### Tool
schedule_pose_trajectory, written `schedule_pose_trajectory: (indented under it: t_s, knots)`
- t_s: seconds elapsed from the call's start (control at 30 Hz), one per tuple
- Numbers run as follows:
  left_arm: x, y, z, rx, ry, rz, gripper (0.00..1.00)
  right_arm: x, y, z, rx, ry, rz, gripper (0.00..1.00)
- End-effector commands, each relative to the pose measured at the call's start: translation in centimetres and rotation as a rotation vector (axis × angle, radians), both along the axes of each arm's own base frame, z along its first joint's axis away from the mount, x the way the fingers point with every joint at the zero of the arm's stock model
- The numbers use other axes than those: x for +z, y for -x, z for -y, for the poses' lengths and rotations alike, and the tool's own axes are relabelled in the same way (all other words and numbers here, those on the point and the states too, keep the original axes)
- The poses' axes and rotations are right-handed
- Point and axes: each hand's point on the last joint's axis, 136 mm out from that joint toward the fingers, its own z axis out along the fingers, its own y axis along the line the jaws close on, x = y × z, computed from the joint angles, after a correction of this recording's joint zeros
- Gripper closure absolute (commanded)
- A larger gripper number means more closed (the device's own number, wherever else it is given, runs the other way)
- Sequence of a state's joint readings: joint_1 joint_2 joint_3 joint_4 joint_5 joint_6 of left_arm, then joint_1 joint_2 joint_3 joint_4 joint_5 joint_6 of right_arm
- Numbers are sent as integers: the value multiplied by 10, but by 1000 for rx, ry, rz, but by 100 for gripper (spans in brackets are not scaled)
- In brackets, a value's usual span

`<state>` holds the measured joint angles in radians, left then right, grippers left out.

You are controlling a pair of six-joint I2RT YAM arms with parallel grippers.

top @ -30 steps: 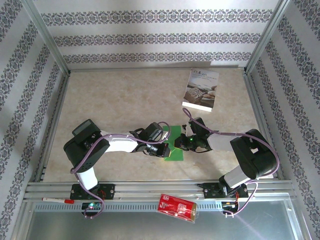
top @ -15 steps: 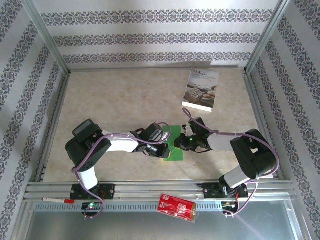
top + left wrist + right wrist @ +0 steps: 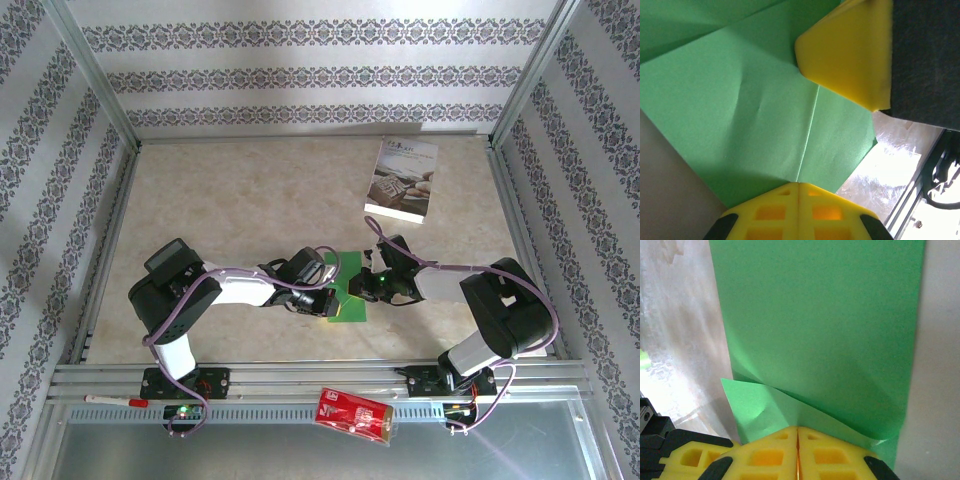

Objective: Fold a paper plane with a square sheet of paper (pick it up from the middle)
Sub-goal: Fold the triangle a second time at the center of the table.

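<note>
Judging from the creases, you are somewhere in the early-to-middle folds. The square sheet of paper point(image 3: 350, 312) lies flat on the tabletop point(image 3: 230, 200), close to the middle of the near edge, and well apart from the white booklet point(image 3: 402, 180) towards the far right corner.

Your left gripper point(image 3: 328, 297) comes at the sheet from the left and your right gripper point(image 3: 368, 285) from the right, the two nearly meeting over it. In the left wrist view the left gripper point(image 3: 797, 210) has its jaws pressed together, tips on the paper point(image 3: 740, 100) right where a straight crease runs. The right gripper point(image 3: 797, 452) is likewise pressed together, against a small slanted flap at the edge of the paper point(image 3: 815, 315) (whether a layer is pinched between the jaws, I cannot tell).

Done so far: a lengthwise crease and at least one slanted corner fold. Left to do, as I read it: the slim pointed dart shape, since the paper is broad and mostly flat.
</note>
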<state>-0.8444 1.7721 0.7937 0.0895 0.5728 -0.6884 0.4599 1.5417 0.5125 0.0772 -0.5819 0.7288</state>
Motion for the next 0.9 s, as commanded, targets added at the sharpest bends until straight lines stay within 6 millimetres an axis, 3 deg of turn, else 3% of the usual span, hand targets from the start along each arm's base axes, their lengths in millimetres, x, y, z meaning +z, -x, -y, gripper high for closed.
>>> schedule_pose_trajectory:
  t_s: [0.0,0.5,0.73,0.87]
  knots:
    - [-38,41,-39,-20,-169,-151,100,-37,22,32,-38,167,-116,91]
    - [-40,50,-46,-1,-153,-187,100,-37,21,33,-40,169,-121,90]
    - [-54,51,-60,45,-212,-221,100,-1,5,12,-20,58,-49,87]
    - [-51,49,-58,46,-198,-215,100,4,4,8,-9,52,-43,87]
